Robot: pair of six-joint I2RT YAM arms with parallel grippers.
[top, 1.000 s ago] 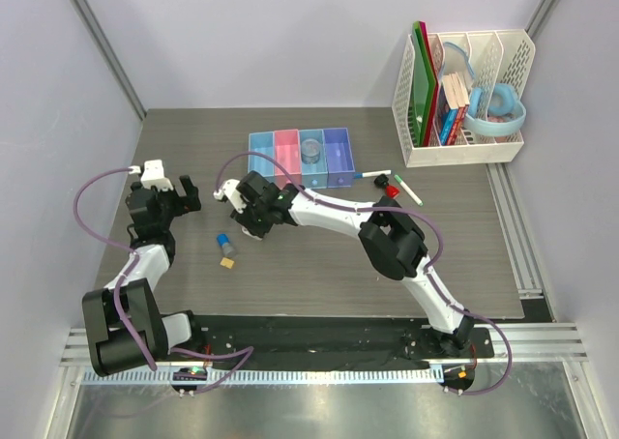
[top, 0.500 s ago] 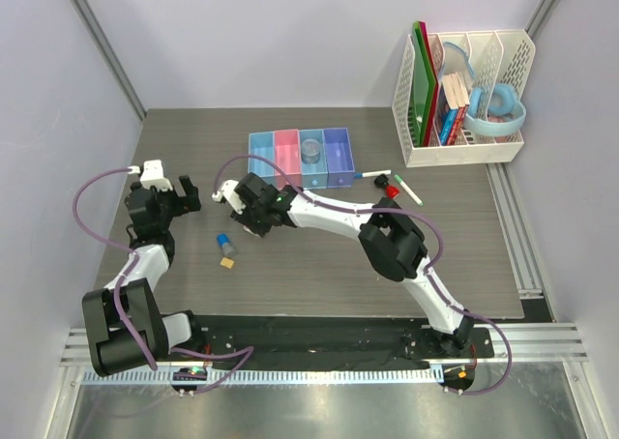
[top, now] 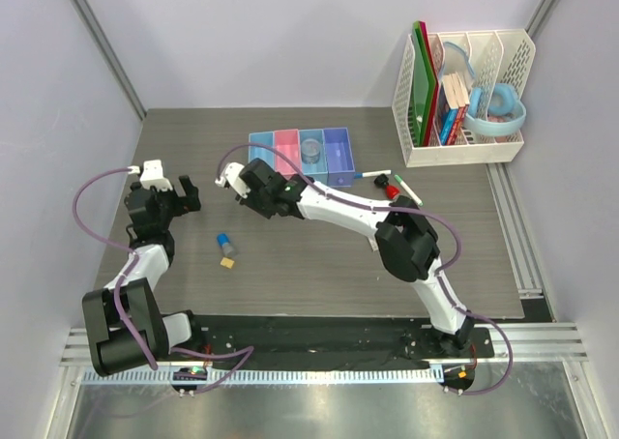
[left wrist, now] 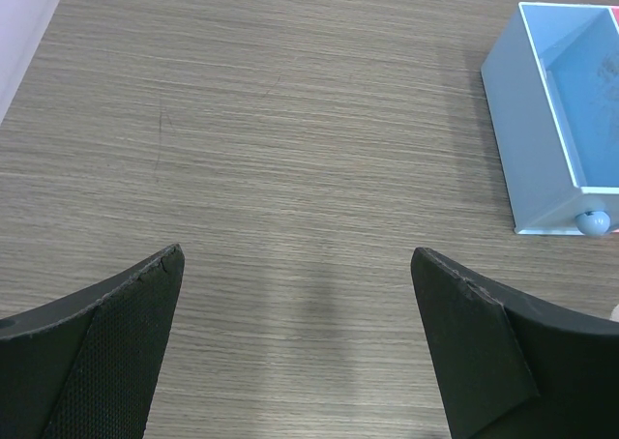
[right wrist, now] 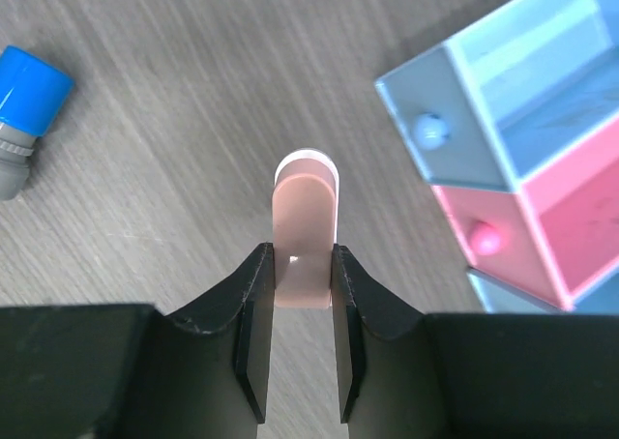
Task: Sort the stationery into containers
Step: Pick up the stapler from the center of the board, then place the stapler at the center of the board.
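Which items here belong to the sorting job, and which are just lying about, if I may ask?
Job: pink eraser, blue-capped cylinder, yellow piece, red-black piece, white pens, tape roll, four joined bins.
Lying about: file rack, books, green boards, light-blue ring.

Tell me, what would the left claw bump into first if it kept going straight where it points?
Probably just the table: the open left claw aims at plain wood. The light-blue bin sits off to its right, outside that line, though depth is hard to judge.
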